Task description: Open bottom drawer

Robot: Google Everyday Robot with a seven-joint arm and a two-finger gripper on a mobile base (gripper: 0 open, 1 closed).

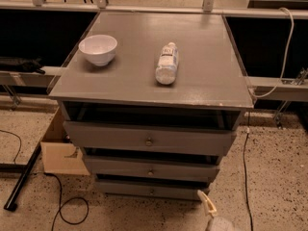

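Just right of and below the bottom drawer (pixel 130 189) hovers the hand (pixel 209 208), whether clenched or released unclear.
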